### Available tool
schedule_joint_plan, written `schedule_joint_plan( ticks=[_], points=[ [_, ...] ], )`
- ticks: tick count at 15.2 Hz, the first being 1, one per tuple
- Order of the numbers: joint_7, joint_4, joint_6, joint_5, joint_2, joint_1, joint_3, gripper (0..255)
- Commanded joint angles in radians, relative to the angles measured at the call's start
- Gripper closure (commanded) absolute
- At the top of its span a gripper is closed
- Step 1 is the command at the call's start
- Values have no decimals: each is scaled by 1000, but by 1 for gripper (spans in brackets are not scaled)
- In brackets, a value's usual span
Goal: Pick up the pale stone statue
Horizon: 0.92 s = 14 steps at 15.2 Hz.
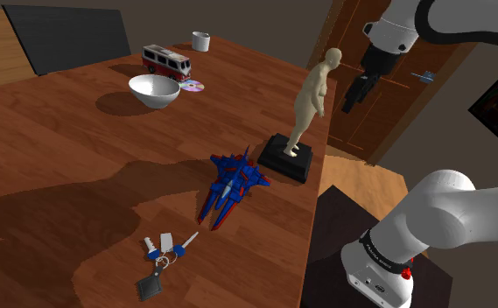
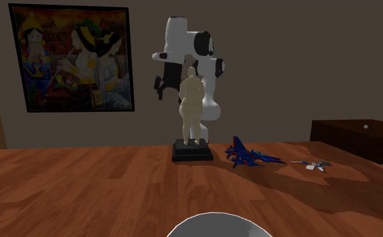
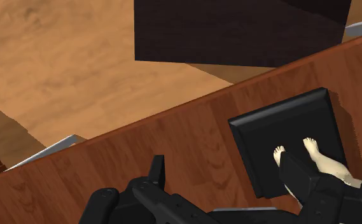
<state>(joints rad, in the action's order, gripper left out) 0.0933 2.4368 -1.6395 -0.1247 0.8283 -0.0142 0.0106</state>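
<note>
Statue not yet held: the hand hangs just beside its torso, past the counter edge, with fingers spread apart and empty, likely lined up to close sideways on the slim beige body. The figure stands upright on a black base near that edge, with a blue toy jet just beside it.

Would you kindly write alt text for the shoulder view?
A pale tan human statue stands upright on a black square base near the edge of the wooden table, with the arm's black tool hanging beside it at the shoulder view's right, not touching it. A blue toy jet, a key bunch, a white bowl and a red toy bus share the table.
</note>
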Motion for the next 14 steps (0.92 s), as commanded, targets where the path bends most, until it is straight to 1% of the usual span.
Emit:
schedule_joint_plan(
  ticks=[1, 8, 14],
  points=[
    [0, 0, 0, 0, 0, 0, 0, 0],
    [-162, -291, 171, 108, -166, 4, -89, 0],
    [-310, -591, 320, 178, -345, -4, -148, 0]
  ],
)
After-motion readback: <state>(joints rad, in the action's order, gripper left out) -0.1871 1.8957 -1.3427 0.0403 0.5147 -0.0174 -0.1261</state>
